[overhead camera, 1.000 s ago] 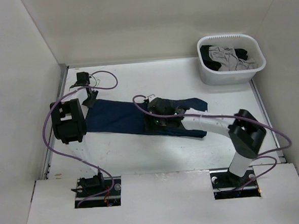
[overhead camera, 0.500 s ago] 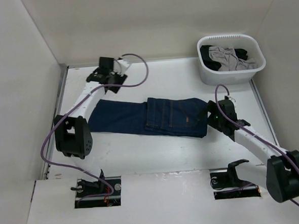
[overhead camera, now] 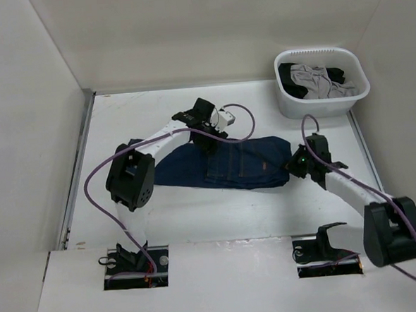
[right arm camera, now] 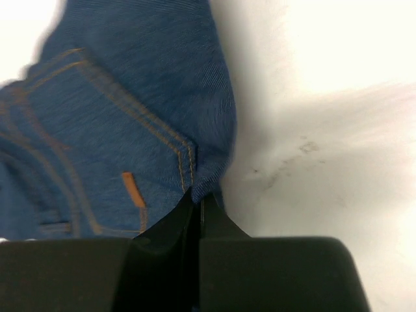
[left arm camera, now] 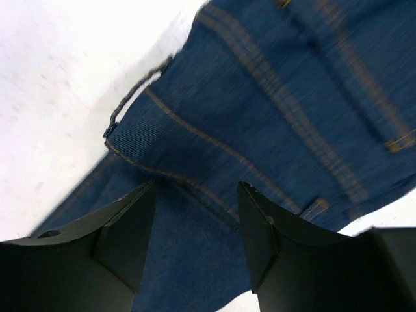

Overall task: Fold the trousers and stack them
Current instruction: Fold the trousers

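The dark blue denim trousers [overhead camera: 244,164] lie folded across the middle of the white table [overhead camera: 197,213], with orange stitching facing up. Over their far edge hovers my left gripper [overhead camera: 210,134]. In the left wrist view it [left arm camera: 195,195] stands open above the trousers [left arm camera: 273,97], near a belt loop, with only fabric below the gap. My right gripper [overhead camera: 292,163] sits at the trousers' right end. In the right wrist view it [right arm camera: 198,198] is shut on the edge of the trousers [right arm camera: 117,117], beside a small orange tab [right arm camera: 132,190].
A white plastic basket [overhead camera: 323,105] with grey and black clothes [overhead camera: 316,78] stands at the back right corner. White walls close the table on the left, back and right. Purple cables loop from both arms above the table.
My left arm swung from the far left corner to over the trousers' far edge. The right gripper closed on the right end. The trousers' left end has stayed about where it was.
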Controlling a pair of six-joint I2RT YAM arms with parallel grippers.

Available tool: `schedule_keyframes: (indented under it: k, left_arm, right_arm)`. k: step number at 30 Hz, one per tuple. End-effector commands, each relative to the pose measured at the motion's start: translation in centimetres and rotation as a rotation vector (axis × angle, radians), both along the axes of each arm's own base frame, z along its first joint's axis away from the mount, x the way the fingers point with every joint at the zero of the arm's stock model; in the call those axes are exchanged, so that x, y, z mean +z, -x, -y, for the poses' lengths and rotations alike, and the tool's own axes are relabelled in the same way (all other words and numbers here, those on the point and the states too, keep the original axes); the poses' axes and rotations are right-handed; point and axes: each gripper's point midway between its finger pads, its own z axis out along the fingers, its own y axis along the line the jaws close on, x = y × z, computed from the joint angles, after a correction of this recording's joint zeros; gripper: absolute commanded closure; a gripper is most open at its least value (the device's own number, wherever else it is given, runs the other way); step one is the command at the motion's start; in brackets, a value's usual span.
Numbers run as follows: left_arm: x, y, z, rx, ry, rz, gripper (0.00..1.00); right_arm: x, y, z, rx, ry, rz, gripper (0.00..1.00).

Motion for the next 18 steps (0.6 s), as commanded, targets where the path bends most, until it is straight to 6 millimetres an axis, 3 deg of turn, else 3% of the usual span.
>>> schedule_keyframes:
  k: [1,6,10,14,18]
  left_arm:
    - [2.2,0.1,1.1,0.026,0.06,0.018,0.49]
    - [4.5,-1.5,-0.8,0.088,0.082,0.07,0.47]
    - [5.4,-2.9,-4.0,0.162,0.073,0.094,0.47]
    - [4.8,-4.0,-7.9,0.243,0.038,0.1,0.47]
    - [4.5,-4.8,-11.6,0.324,0.017,0.1,0.47]
  right_arm:
    - [6.5,-1.4,3.2,-0.055,0.065,0.133,1.0]
    - [15.1,0.3,7.2,0.076,0.299,0.214,1.0]
    - [19.9,1.0,7.6,0.189,0.41,0.195,1.0]
    - [22.6,0.8,3.6,0.347,0.46,0.174,1.0]
    - [22.2,0.1,-3.9,0.548,0.512,0.108,1.0]
